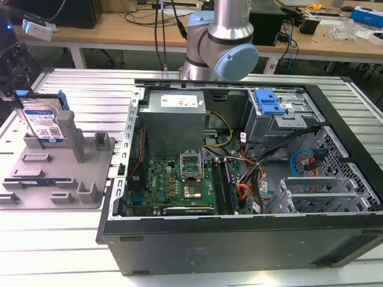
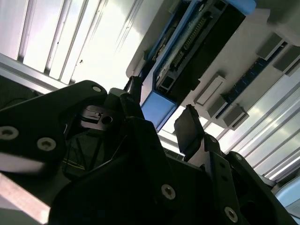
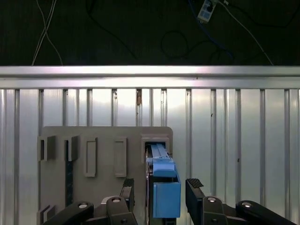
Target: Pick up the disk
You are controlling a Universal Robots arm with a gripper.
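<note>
The disk [image 1: 46, 122] is a silver drive with a white-and-blue label and blue side rails. It stands on edge in a slot of the grey plastic fixture [image 1: 90, 173] at the exterior view's left. My gripper [image 1: 21, 110] hangs over it there. In the first wrist view my gripper [image 3: 161, 187] is open, and its two black fingers straddle the disk's blue rail [image 3: 165, 190] with a small gap on each side. The second wrist view shows the disk [image 2: 187, 51] from its end, the rail between the fingertips [image 2: 190, 129] of my gripper [image 2: 161, 115].
An open computer case [image 1: 239, 245] lies to the right of the fixture, with a grey metal box [image 1: 173, 122] inside. Upright posts [image 1: 69, 134] rise from the fixture beside the disk. The slatted metal table ends at an edge [image 3: 150, 70] beyond the fixture [image 3: 103, 140].
</note>
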